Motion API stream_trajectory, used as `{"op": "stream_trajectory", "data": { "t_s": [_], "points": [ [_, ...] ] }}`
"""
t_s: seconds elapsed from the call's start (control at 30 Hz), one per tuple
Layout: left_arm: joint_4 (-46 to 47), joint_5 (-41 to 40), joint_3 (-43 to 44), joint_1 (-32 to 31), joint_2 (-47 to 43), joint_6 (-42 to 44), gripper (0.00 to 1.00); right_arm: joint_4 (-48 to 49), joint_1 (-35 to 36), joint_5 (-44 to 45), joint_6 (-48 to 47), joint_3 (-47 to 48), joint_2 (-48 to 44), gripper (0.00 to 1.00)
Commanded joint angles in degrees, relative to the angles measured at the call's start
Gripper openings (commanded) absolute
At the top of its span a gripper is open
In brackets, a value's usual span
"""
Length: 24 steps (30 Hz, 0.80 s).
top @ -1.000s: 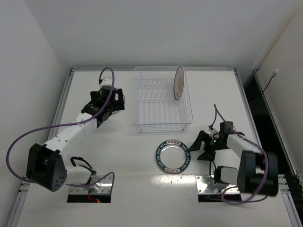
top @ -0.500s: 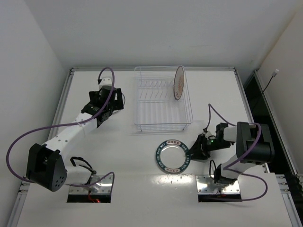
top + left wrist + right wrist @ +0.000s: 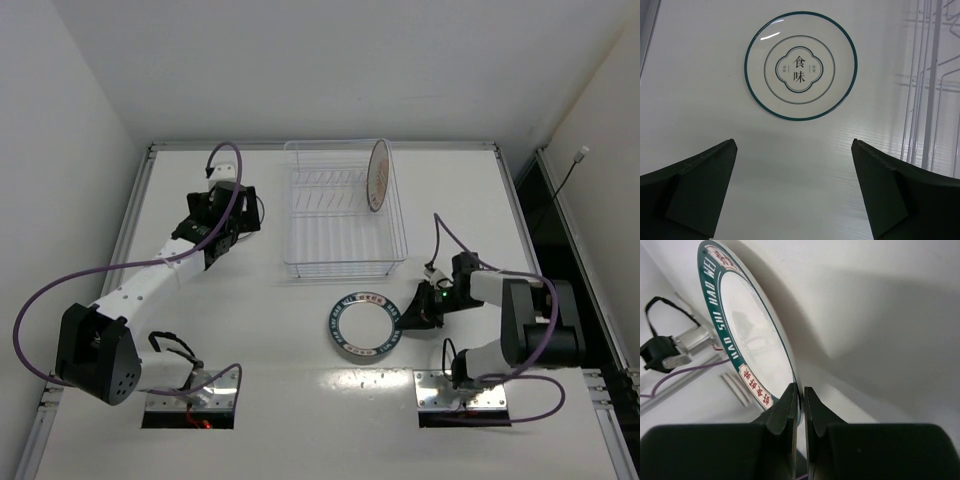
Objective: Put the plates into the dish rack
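Note:
The plate with the dark teal patterned rim (image 3: 365, 326) lies on the table in front of the dish rack (image 3: 345, 262). My right gripper (image 3: 403, 318) is shut on its right edge. In the right wrist view the two fingers pinch the rim of this teal plate (image 3: 750, 330) at the right gripper (image 3: 800, 390). A plate with an orange-brown striped rim (image 3: 378, 176) stands upright in the rack's right end. My left gripper (image 3: 228, 200) hovers left of the rack. It stands open (image 3: 794, 145) above bare table, short of a white plate with thin dark rings (image 3: 800, 65).
The rack's wire prongs (image 3: 927, 90) show at the right edge of the left wrist view. Purple cables loop by both arms (image 3: 225, 155). The table's raised rim (image 3: 140, 200) runs along the left side.
My right gripper shut on the teal plate's right rim. The left arm and gripper stayed still.

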Motion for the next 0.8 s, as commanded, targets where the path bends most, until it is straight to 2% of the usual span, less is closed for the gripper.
{"op": "stream_trajectory", "data": {
  "t_s": [0.0, 0.27, 0.37, 0.47, 0.6, 0.67, 0.7, 0.77],
  "points": [
    [0.5, -1.0, 2.4, -0.4, -1.3, 0.4, 0.99, -5.6, 1.6, 5.7, -0.2, 1.3, -7.4, 0.00],
    [0.5, -2.0, 2.4, -0.4, -1.3, 0.4, 0.99, -22.4, 5.4, 10.0, 4.0, 6.9, -29.2, 0.00],
    [0.5, -2.6, 2.4, -0.4, -1.3, 0.4, 0.99, -29.0, 6.8, 13.4, 5.1, 12.2, -35.6, 0.00],
    [0.5, -2.6, 2.4, -0.4, -1.3, 0.4, 0.99, -33.6, 7.3, 17.7, 5.7, 24.0, -38.0, 0.00],
    [0.5, -2.6, 2.4, -0.4, -1.3, 0.4, 0.99, -34.3, 8.5, 22.4, 8.1, 36.8, -38.1, 0.00],
    [0.5, -2.6, 2.4, -0.4, -1.3, 0.4, 0.99, -30.5, 9.7, 28.0, 8.8, 43.5, -36.0, 0.00],
    [0.5, -2.6, 2.4, -0.4, -1.3, 0.4, 0.99, -28.7, 11.3, 34.7, 9.7, 45.2, -35.4, 0.00],
    [0.5, -2.6, 2.4, -0.4, -1.3, -0.1, 0.99, -24.0, 12.4, 41.0, 9.7, 49.9, -31.4, 0.00]
  ]
}}
